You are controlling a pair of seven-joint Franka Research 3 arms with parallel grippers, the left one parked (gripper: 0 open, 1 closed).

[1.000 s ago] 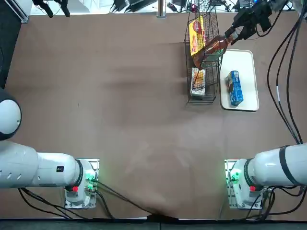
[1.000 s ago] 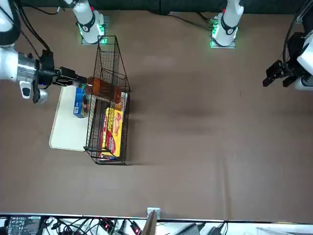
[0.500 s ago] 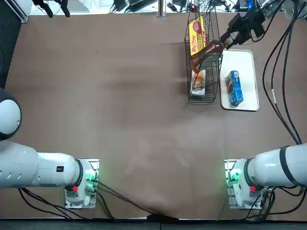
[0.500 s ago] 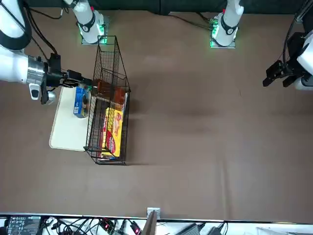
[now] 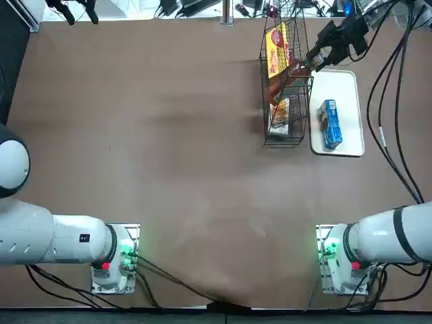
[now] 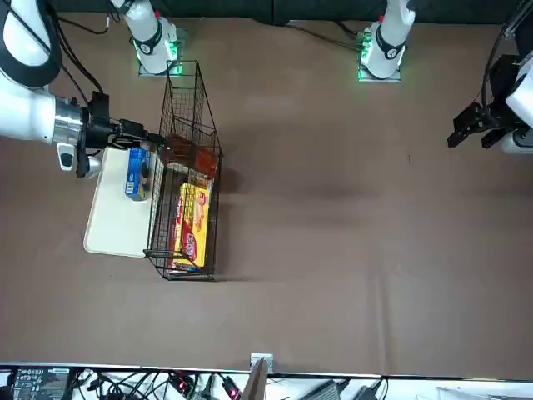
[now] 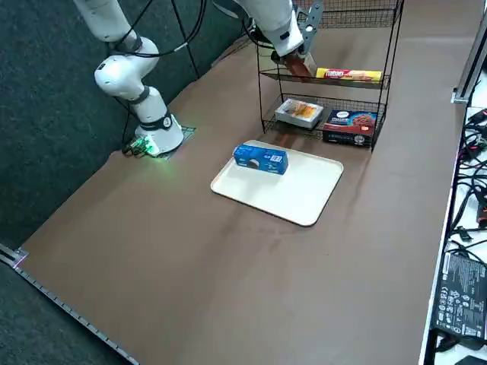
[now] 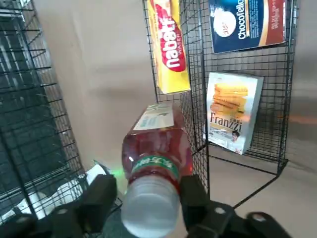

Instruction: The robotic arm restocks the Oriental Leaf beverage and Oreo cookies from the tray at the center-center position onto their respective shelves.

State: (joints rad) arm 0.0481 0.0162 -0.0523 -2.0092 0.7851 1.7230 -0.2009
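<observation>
Top view: right end effector (image 5: 315, 59) at right edge of shelves (image 5: 287, 135), beside cap end of bottle (image 5: 287, 82) lying slanted there; your tray (image 5: 356, 138) just right of shelves, Oreo pack (image 5: 331, 124) on it.
Front view: bottle inside shelves, above yellow packet (image 6: 193, 225).
Right side view: Oreo pack on tray, near shelves.
Right wrist view: your end effector spread, fingers (image 8: 101, 198) either side of bottle's cap, gap showing at one finger; bottle beside shelves' yellow packet.
</observation>
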